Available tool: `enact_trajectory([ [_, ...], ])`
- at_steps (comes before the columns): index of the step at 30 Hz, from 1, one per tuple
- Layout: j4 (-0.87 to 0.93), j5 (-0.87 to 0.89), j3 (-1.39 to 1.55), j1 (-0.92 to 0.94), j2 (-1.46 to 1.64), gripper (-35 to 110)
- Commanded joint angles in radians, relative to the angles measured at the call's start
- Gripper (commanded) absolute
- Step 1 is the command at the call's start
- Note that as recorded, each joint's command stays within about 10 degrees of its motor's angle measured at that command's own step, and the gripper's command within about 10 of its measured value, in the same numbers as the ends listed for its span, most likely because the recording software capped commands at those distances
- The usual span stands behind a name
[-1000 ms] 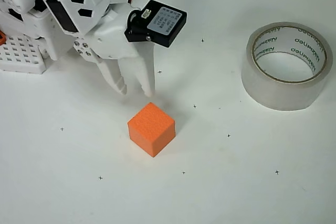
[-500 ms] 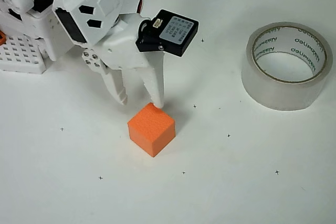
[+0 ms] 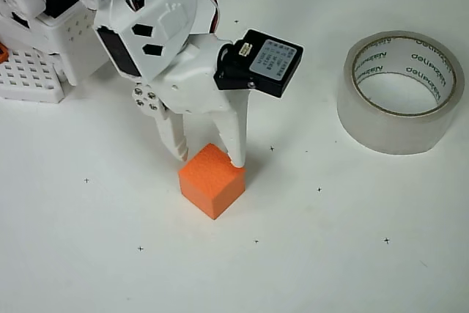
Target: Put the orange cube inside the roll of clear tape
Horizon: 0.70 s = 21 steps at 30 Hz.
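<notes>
The orange cube [image 3: 210, 182] rests on the white table, left of centre in the overhead view. My white gripper [image 3: 210, 157] hangs over the cube's far edge, open, with one fingertip at the cube's upper left corner and the other at its right corner. Both tips overlap the cube's top edge; whether they touch it is unclear. The roll of clear tape [image 3: 400, 91] lies flat at the upper right, hole upward, well apart from the cube and the gripper.
A white perforated block [image 3: 29, 77] with a small orange sliver at its left edge sits at the upper left beside the arm's base. Small black cross marks dot the white table [image 3: 330, 254].
The gripper has moved down and to the right, from behind the cube to straddling its far edge. Its fingers have stayed apart. The cube and the tape roll have not moved.
</notes>
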Motion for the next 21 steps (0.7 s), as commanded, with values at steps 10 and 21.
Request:
enact_trajectory([
  [10,-0.049,-0.034,-0.077,0.021,-0.025,40],
  [21,-0.054,-0.061,-0.1,0.046,-0.067,41],
])
